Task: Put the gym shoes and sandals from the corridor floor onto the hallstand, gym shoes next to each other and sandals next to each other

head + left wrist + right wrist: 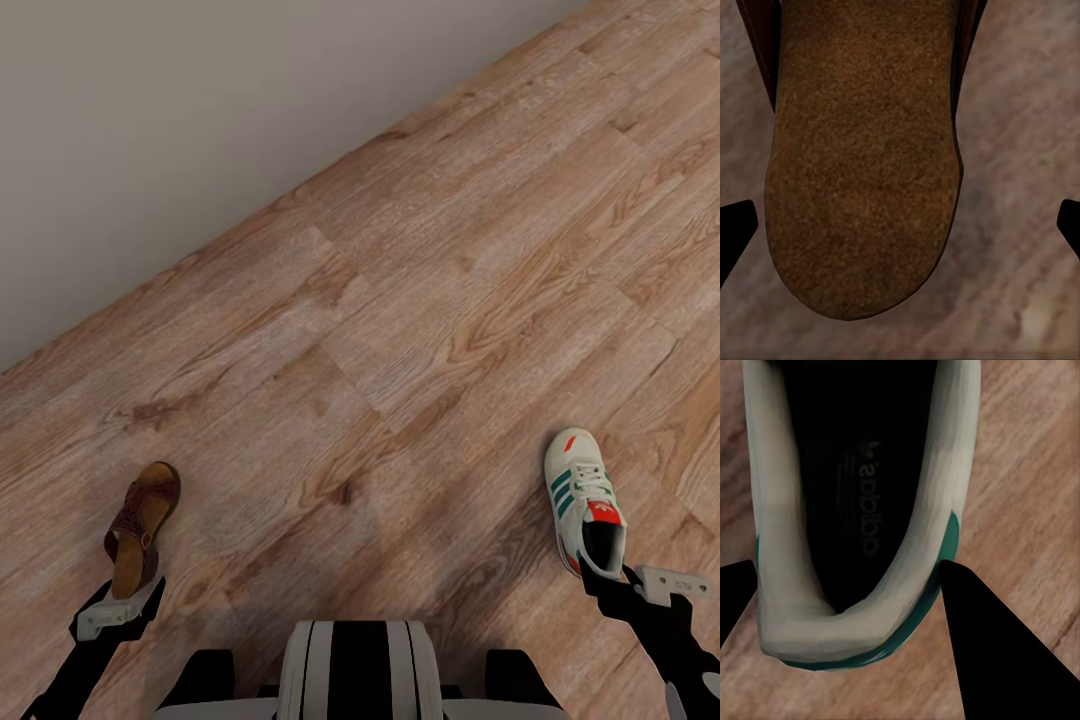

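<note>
Head view: spread left gripper (120, 607) straddles the sandal (140, 527) heel, right gripper (612, 582) the sneaker (583, 499) heel; close squarely, lift level.

The word "adidas" with a small logo above it stands printed in grey on the dark insole of the gym shoe (862, 502) (right wrist view).

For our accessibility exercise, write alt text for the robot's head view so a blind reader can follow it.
Seen from above, a brown sandal lies on the wood floor at the left and a white sneaker with green stripes at the right. The left claw is at the sandal's heel and the right claw at the sneaker's heel. A grey wall fills the upper left.
</note>
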